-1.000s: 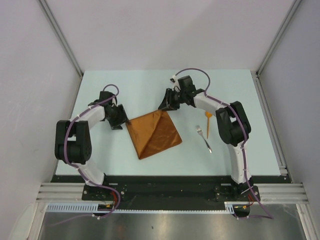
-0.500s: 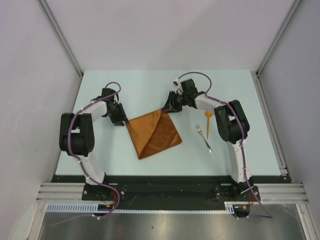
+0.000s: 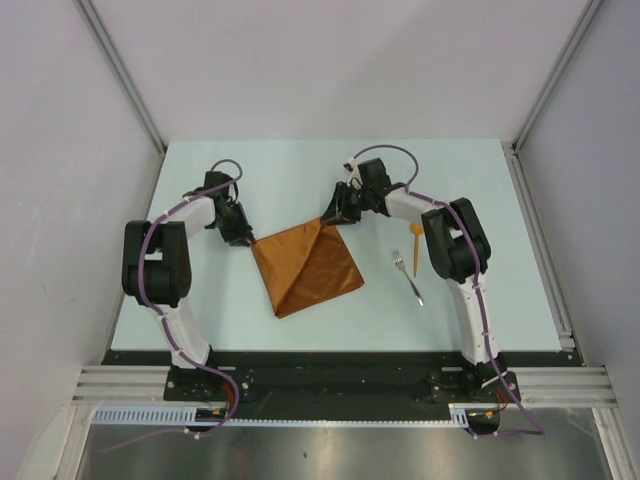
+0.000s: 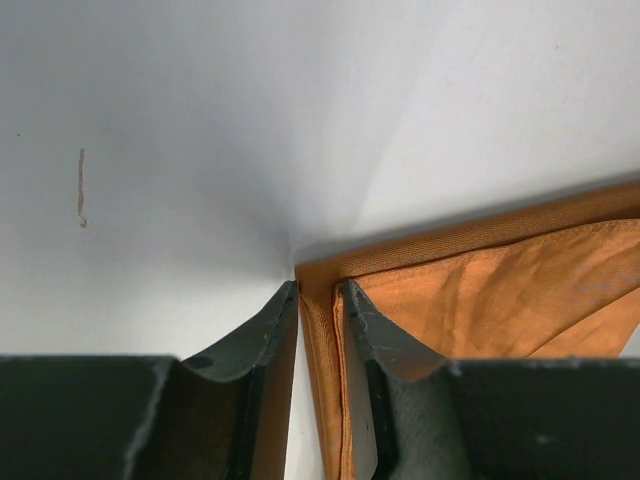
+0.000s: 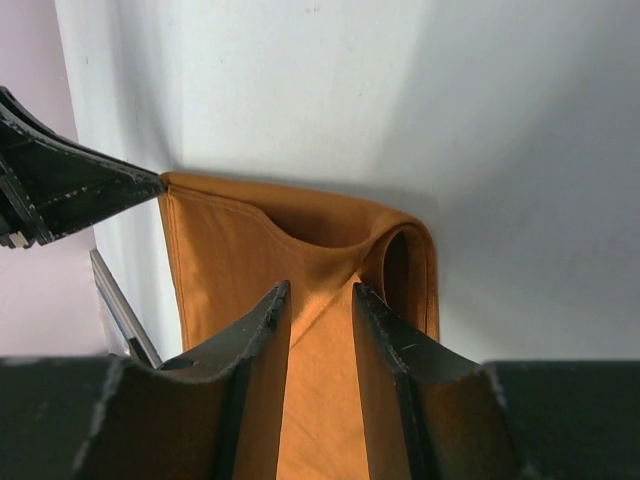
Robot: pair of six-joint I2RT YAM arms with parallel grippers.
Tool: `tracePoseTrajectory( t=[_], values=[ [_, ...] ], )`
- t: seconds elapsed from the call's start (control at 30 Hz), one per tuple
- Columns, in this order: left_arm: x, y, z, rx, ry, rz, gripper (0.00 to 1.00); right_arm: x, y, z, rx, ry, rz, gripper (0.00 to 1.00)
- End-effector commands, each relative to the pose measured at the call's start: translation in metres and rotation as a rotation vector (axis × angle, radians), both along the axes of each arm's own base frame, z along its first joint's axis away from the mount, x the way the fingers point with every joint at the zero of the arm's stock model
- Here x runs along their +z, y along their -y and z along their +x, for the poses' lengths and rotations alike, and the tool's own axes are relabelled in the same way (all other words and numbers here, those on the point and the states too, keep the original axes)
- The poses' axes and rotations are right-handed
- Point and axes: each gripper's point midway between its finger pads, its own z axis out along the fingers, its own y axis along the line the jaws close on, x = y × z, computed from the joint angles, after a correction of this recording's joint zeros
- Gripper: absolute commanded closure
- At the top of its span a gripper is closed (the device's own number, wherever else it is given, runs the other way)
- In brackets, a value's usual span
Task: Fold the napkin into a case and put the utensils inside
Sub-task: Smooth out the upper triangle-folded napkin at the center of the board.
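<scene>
The rust-orange napkin [image 3: 305, 268] lies folded in half on the table, in a slanted diamond shape. My left gripper [image 3: 243, 240] is at its left corner. In the left wrist view [image 4: 318, 288] its jaws stand narrowly apart astride the napkin's hem [image 4: 500, 290], with a sliver of table showing beside the cloth. My right gripper [image 3: 328, 216] is at the napkin's far corner. In the right wrist view [image 5: 320, 288] it stands part open around the cloth [image 5: 250, 250], which puckers toward the jaws. The fork [image 3: 407, 277] and the orange spoon [image 3: 415, 250] lie to the right of the napkin.
The pale table [image 3: 300, 170] ends at metal rails [image 3: 535, 230] at the front and grey walls at the sides and back. The left gripper's finger [image 5: 70, 195] shows in the right wrist view beside the napkin's corner.
The right gripper came down onto the napkin's far corner and stayed there. The left gripper edged in onto the left corner. The napkin, fork and spoon have not moved.
</scene>
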Motion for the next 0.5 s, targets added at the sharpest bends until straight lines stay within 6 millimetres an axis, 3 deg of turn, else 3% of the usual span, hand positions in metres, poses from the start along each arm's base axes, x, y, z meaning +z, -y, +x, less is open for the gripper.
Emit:
tracePoseTrajectory(
  t=[0.0, 0.13, 0.23, 0.27, 0.3, 0.33, 0.4, 0.43, 0.47],
  values=[
    [0.008, -0.006, 0.011, -0.007, 0.036, 0.022, 0.71, 0.016, -0.010, 0.021, -0.011, 0.054, 0.044, 0.64],
    [0.015, -0.003, 0.006, -0.009, 0.045, 0.004, 0.66, 0.014, -0.008, 0.023, -0.019, 0.027, 0.034, 0.66],
    [0.029, -0.002, -0.009, -0.005, 0.070, -0.005, 0.45, 0.011, 0.007, 0.016, -0.031, 0.028, -0.050, 0.66],
    [0.028, -0.003, -0.019, -0.003, 0.061, 0.002, 0.41, 0.023, 0.012, 0.015, -0.030, 0.069, -0.066, 0.66],
    [0.047, -0.004, -0.021, -0.002, 0.116, 0.010, 0.35, 0.024, 0.015, 0.010, -0.027, 0.068, -0.087, 0.64],
    [0.054, -0.007, -0.024, 0.005, 0.137, 0.030, 0.30, 0.024, 0.019, 0.007, -0.023, 0.075, -0.110, 0.62],
    [0.064, -0.011, -0.037, 0.025, 0.168, 0.085, 0.28, 0.034, 0.027, 0.002, -0.016, 0.100, -0.147, 0.58],
    [0.085, -0.011, -0.040, 0.033, 0.233, 0.095, 0.29, 0.032, 0.030, -0.001, -0.014, 0.096, -0.159, 0.57],
    [0.084, -0.001, -0.050, 0.009, 0.247, 0.095, 0.31, 0.039, 0.030, -0.002, -0.011, 0.112, -0.150, 0.55]
  ],
)
